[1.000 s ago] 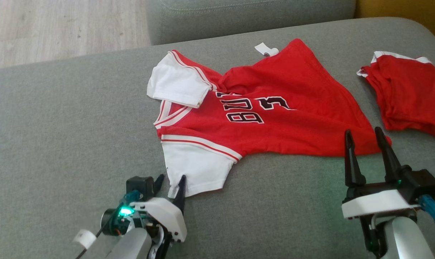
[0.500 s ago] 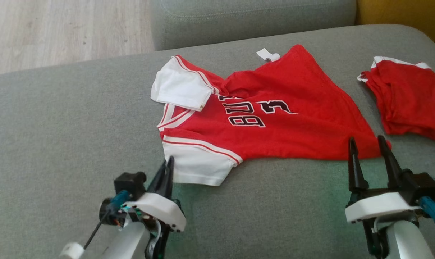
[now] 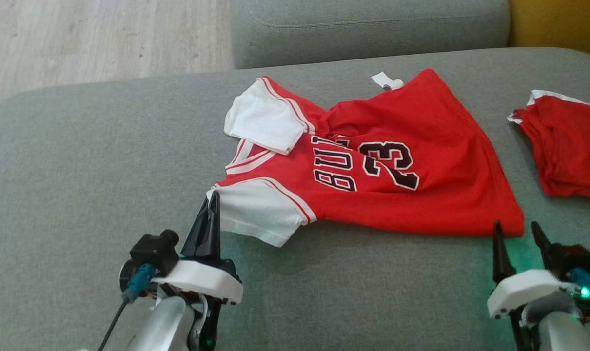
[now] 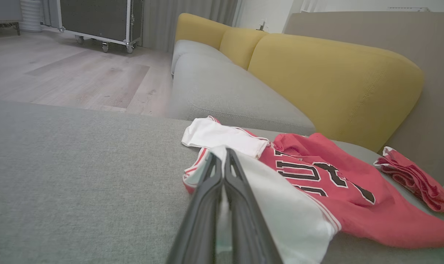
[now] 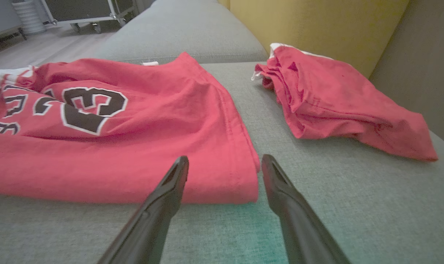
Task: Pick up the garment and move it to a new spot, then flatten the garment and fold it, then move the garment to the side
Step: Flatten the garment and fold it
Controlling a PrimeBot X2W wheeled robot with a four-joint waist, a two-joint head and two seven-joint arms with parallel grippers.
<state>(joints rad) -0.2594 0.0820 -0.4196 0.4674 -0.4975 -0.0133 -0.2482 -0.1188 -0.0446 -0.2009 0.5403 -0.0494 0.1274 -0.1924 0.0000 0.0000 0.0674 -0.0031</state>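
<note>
Jersey [image 3: 446,195] now flatter — "23" [image 3: 390,165] fully legible

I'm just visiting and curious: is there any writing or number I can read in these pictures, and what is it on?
"23": black numerals edged in white, on the red jersey.
"BUL": black letters beside the number on the same jersey; a fold hides whatever follows.
White tag at the jersey's far edge: too small to read.
Other red garment off to the right: no writing shows on it.
</note>
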